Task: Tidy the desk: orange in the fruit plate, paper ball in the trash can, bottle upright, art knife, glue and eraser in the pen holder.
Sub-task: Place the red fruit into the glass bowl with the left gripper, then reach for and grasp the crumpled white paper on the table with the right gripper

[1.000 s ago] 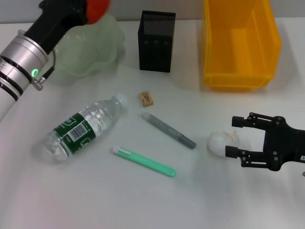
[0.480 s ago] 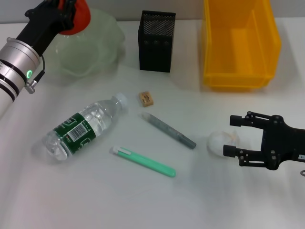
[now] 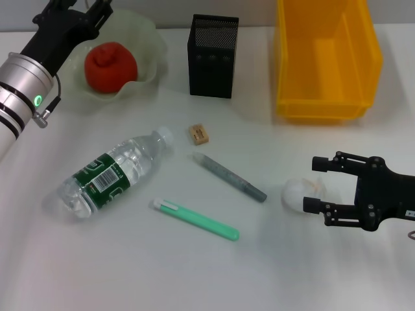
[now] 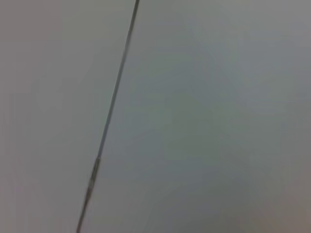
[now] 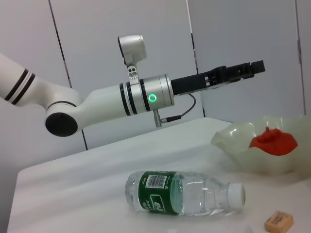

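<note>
The orange [image 3: 111, 66] lies inside the fruit plate [image 3: 146, 39], resting on the bowl's floor with the ruffled rim rising around it. The left gripper [image 3: 76, 8] is above the plate's far left rim, its fingers spread apart and holding nothing. Just to the right of the plate stands the pen holder [image 3: 212, 56], upright; nothing shows above its rim. Farther right is the trash can [image 3: 327, 58], and its yellow floor is bare.

In front of these, the eraser [image 3: 199, 134] lies flat on the desk [image 3: 130, 259], near the cap of the bottle [image 3: 113, 172], which lies on its side with the cap pointing toward the pen holder. A grey pen-like stick [image 3: 229, 176] lies slanted beside the eraser, and a green art knife [image 3: 196, 219] lies nearer the front edge. The paper ball [image 3: 299, 192] sits on the desk below and just ahead of the open fingers of the right gripper [image 3: 315, 184].

The right wrist view looks low across the desk: it shows the left gripper [image 5: 241, 71] hanging clear above the fruit plate [image 5: 233, 145], the orange [image 5: 273, 141] peeking over the rim, the bottle [image 5: 184, 192] and the eraser [image 5: 278, 221]. The left wrist view shows only a plain grey wall panel [image 4: 204, 116] with a thin seam.
</note>
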